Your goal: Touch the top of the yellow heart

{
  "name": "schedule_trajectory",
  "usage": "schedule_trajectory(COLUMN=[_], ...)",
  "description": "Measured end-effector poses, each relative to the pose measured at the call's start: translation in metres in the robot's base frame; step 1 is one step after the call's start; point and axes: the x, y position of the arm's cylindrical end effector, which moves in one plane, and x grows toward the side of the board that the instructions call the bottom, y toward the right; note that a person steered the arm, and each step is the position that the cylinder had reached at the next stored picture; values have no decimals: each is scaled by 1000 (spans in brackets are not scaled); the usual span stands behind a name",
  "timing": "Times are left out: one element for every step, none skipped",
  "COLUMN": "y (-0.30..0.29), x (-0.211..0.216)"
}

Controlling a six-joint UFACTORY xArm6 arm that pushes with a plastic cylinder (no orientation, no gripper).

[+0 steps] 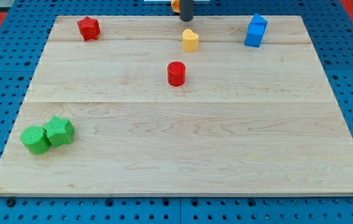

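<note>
The yellow heart [190, 40] lies on the wooden board [182, 137] near the view's top, a little right of the middle. My tip [187, 19] is the lower end of the dark rod at the view's top edge. It stands just above the heart in the view, a short gap from the heart's top. An orange block [175, 5] shows partly behind the rod at the top edge; its shape is hidden.
A red star [88, 28] lies at the top left. A blue block [256, 31] lies at the top right. A red cylinder [176, 73] lies below the heart. A green cylinder [36, 140] and a green star [59, 131] touch at the lower left.
</note>
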Motion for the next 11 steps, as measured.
schedule_trajectory(y=[0,-1,2,-5,-9,-9,-8,-7,19,38,26], x=[47,84,70,59,59,58,73,74,53,36,98])
